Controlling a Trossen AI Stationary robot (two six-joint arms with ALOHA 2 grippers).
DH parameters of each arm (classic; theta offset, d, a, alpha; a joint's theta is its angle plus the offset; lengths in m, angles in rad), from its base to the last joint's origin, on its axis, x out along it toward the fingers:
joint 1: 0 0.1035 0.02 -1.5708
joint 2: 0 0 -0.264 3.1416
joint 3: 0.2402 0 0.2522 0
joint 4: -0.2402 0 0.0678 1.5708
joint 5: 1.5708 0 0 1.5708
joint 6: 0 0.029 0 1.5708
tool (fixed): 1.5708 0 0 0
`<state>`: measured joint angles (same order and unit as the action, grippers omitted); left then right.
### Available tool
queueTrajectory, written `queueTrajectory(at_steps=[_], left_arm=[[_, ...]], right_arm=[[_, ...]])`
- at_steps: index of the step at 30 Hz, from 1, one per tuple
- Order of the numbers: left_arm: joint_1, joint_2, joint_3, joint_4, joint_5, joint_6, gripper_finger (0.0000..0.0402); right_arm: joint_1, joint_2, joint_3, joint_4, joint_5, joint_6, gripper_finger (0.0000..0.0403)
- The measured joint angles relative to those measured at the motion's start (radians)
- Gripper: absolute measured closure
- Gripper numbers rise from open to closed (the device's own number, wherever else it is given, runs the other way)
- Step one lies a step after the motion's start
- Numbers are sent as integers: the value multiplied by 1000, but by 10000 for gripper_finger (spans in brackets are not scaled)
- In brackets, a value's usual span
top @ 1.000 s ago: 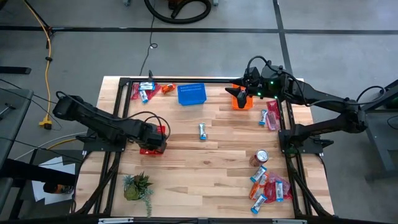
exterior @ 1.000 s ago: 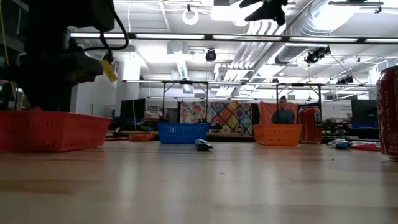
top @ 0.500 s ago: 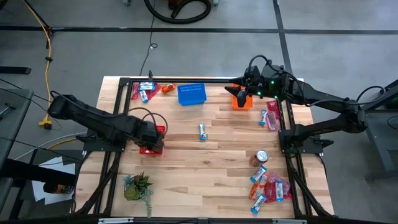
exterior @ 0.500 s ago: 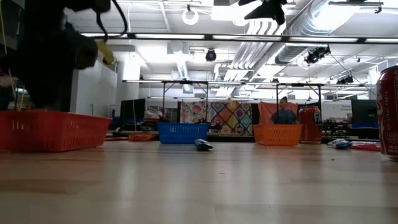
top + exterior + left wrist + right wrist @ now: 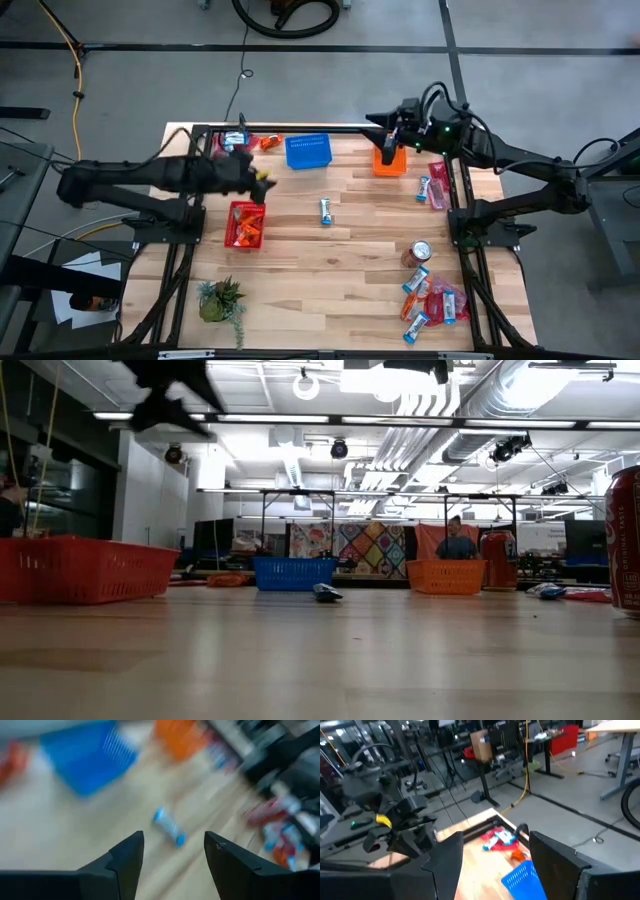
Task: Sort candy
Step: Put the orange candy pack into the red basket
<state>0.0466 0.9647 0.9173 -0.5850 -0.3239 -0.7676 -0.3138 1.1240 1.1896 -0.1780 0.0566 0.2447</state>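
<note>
Candy: mostly unsorted. Some orange pieces point(image 5: 247, 228) lie in the red basket point(image 5: 236, 211); a heap point(image 5: 432, 300) sits at the table's near right corner, others by the far rail, and one blue bar point(image 5: 326, 209) mid-table, long axis running near-to-far. Left gripper point(image 5: 262, 178) spread, empty, above the table; right gripper point(image 5: 383, 121) spread, over the orange basket point(image 5: 391, 163).

Light even and bright over table point(image 5: 340, 260), coming from ceiling strip lights point(image 5: 300, 422) in low view. Shadows soft, short, tucked under arms near red basket point(image 5: 244, 225). No harsh glare on wood, just faint sheen. Left wrist view heavily motion-smeared: blue basket point(image 5: 87, 762) and candy bar point(image 5: 169, 826) blurred but recognizable. Right wrist view softer too. Low view foreground tabletop out of focus, soda can point(image 5: 625, 540) at edge blurry.
</note>
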Motion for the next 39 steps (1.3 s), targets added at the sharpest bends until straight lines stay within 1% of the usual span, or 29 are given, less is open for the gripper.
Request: queueTrajectory(at_steps=[3,6,9,11,14,18,20,27,30,32,35,39], left_arm=[[96,0,0,186,44,173,206],[201,10,0,296,111,272,206],[288,12,0,332,169,320,206],[333,12,0,328,194,340,206],[384,12,0,319,218,362,206],[432,12,0,319,236,368,206],[447,12,0,319,241,384,206],[479,12,0,319,245,432,206],[485,12,0,319,244,441,206],[489,12,0,320,244,454,206],[497,12,0,320,244,466,206],[499,12,0,322,243,458,206]], right_arm=[[0,0,0,29,0,16,181],[0,0,0,50,0,19,181],[0,-5,0,46,0,36,181],[0,-16,0,33,0,41,181],[0,-37,0,-23,21,50,181],[0,-57,0,-137,38,141,181],[1,-59,0,-197,10,192,181],[58,-56,0,-345,-170,349,181],[116,-56,0,-420,-309,486,181],[184,-56,0,-469,-384,596,181],[322,-56,0,-522,-399,781,181],[548,-43,2,-584,-360,1063,181]])
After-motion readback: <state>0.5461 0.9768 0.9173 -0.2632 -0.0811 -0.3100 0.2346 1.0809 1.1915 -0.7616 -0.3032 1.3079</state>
